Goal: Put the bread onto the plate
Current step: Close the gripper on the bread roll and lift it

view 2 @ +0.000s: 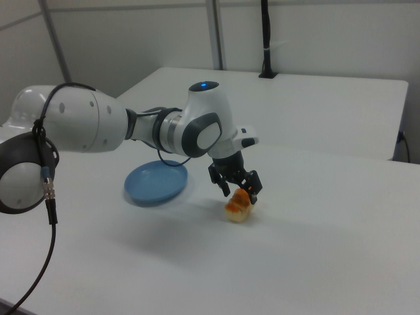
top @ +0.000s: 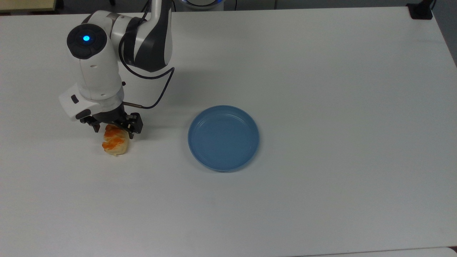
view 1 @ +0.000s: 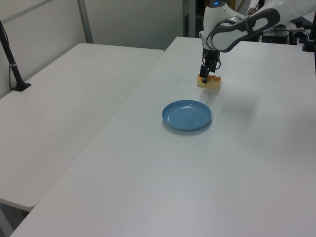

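Note:
The bread (top: pixel 115 145) is a pale bun with orange lumps, lying on the white table at the top view's left. My gripper (top: pixel 113 131) is low over the bun's far end, open, with one finger on each side of it. The left view has the gripper (view 1: pixel 207 75) down on the bread (view 1: pixel 210 82), and the right view has the gripper (view 2: pixel 239 189) just above the bread (view 2: pixel 237 208). The blue plate (top: pixel 223 137) sits bare to the top view's right of the bun, also seen as the plate (view 1: pixel 186 115) and the plate (view 2: pixel 156 184).
The white table (top: pixel 321 89) stretches wide around both things. A black post base (top: pixel 421 10) sits at the top view's far right corner. A second white table (view 1: pixel 64 94) adjoins in the left view, with a black pole (view 1: pixel 12 64) on it.

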